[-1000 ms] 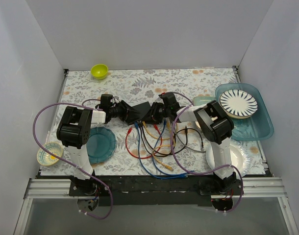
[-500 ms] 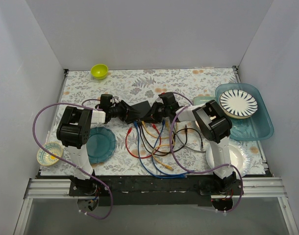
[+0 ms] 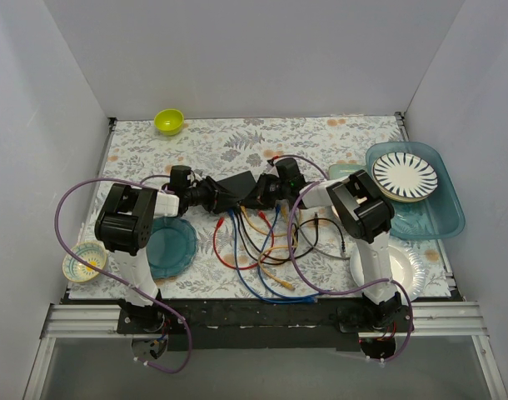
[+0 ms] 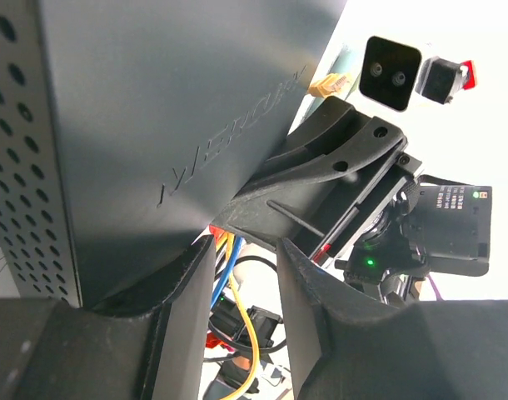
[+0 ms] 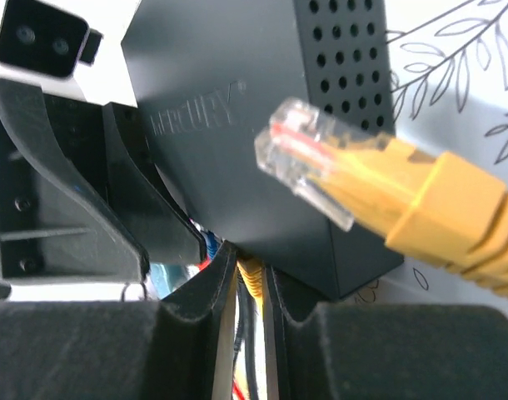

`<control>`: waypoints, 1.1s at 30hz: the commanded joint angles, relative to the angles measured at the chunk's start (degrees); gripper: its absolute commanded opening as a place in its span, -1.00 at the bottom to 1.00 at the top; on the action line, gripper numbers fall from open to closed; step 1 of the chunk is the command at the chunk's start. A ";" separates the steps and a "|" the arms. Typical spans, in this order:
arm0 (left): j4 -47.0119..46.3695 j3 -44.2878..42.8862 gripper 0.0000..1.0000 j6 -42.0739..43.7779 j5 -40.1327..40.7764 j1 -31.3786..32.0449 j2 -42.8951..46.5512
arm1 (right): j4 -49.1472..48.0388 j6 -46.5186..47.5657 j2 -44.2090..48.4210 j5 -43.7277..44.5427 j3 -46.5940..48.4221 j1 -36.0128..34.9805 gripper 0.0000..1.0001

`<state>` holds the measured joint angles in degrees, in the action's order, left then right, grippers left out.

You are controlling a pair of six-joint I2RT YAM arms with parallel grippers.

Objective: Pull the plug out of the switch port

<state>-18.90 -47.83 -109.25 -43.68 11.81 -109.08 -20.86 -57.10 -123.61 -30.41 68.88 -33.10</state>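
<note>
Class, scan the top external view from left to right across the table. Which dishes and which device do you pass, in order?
small patterned bowl → teal plate → switch → striped plate, which sits on the teal tray

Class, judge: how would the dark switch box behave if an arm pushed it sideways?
The switch looks like a rigid, flat box, so it should probably slide, not flex or roll. The cables running from its near edge would likely tug it round.
</note>
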 commanded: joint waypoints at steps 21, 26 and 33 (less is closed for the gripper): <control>-2.36 -0.60 -0.28 -1.30 2.03 -1.53 4.13 | 14.29 16.77 17.70 8.37 -9.13 9.20 -0.52; -11.67 0.72 -0.25 -4.74 0.09 -1.62 5.54 | 11.63 16.58 17.36 7.04 -2.80 4.46 -0.08; -11.96 0.02 -0.24 -6.06 0.70 -1.79 5.81 | 14.09 16.15 9.54 3.17 6.87 0.15 -0.04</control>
<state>-29.30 -47.46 -113.89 -42.89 10.24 -106.15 -7.57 -41.76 -109.32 -24.32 71.05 -31.51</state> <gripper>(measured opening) 0.378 0.479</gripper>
